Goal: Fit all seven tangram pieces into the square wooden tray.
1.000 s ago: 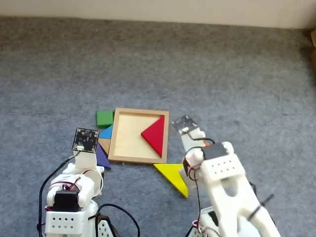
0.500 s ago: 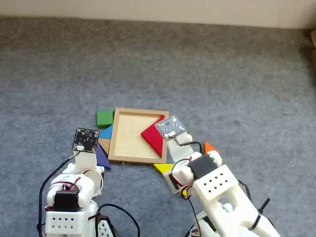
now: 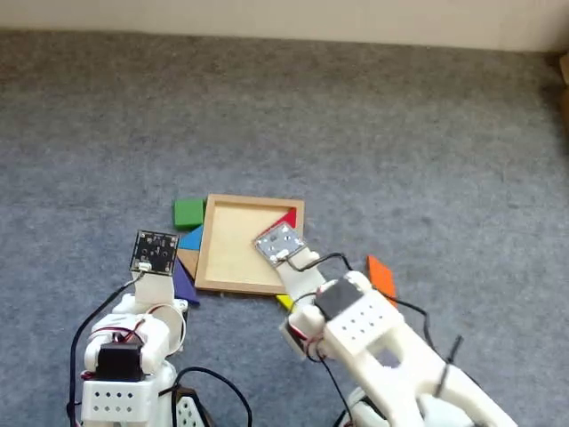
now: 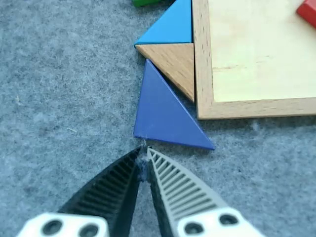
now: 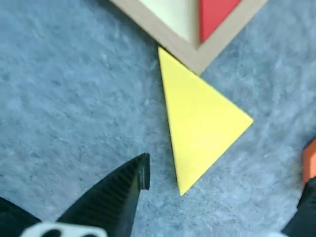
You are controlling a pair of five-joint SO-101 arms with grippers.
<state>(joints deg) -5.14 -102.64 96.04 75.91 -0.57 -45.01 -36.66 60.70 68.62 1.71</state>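
Grey carpeted tabletop [image 3: 400, 133]: square wooden tray [image 3: 253, 199] at centre; green square [image 3: 188, 213], light blue triangle [image 3: 192, 238], wooden triangle [image 3: 188, 261], dark blue triangle [image 3: 184, 285] left of it; yellow triangle [image 5: 197, 118], orange piece [image 3: 381, 277] lower right.

right arm [image 3: 356, 322] swung left over tray [image 3: 203, 253] | red triangle [image 3: 289, 217] mostly covered | orange piece [image 3: 381, 276] uncovered

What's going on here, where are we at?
Tangram fill in progress. The red triangle lies in the tray. The right end effector hangs open by the yellow triangle, just outside a tray corner. The left end effector is shut at a corner of the dark blue triangle, beside the tray.
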